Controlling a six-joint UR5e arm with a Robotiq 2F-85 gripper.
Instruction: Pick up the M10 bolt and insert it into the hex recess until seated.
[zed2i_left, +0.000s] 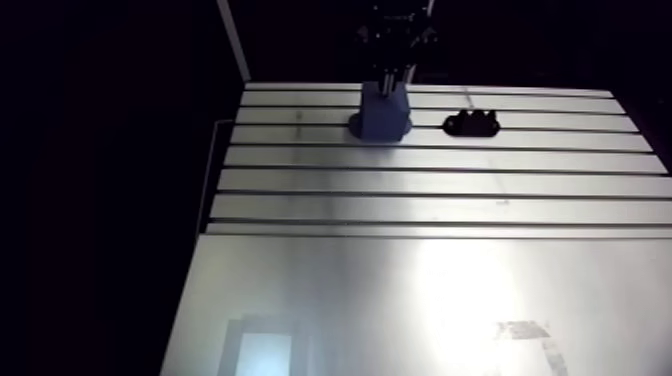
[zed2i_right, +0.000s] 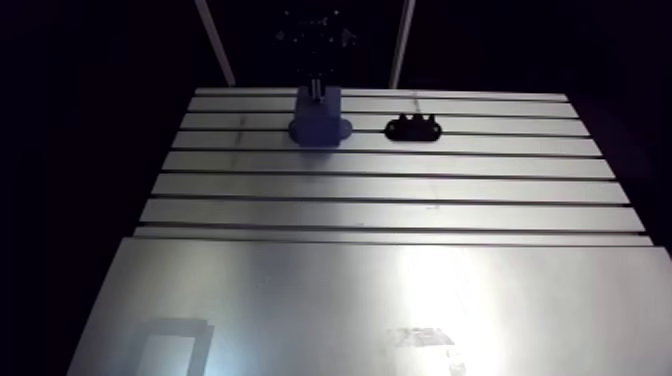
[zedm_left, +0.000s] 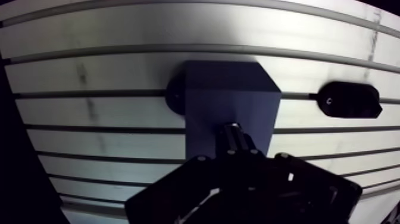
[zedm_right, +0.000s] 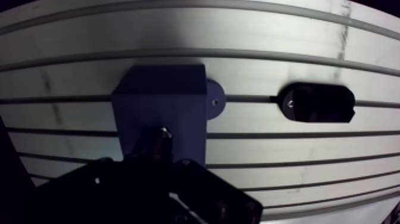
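A blue block (zed2i_left: 381, 115) with a round base flange stands on the far part of the slotted table (zed2i_left: 420, 185). My gripper (zed2i_left: 389, 62) hangs straight over it, shut on the M10 bolt (zed2i_left: 388, 76), whose shiny shank reaches down to the block's top. In the wrist view the bolt (zedm_left: 236, 138) sticks out from between the dark fingers against the blue block (zedm_left: 232, 98). The recess itself is hidden behind the bolt and the gripper.
A black oblong fixture (zed2i_left: 471, 123) lies on the table a short way to the right of the block, also seen beside the gripper (zedm_left: 349, 99). A smooth metal plate (zed2i_left: 400, 300) covers the near part. The table's left edge (zed2i_left: 212, 190) drops into darkness.
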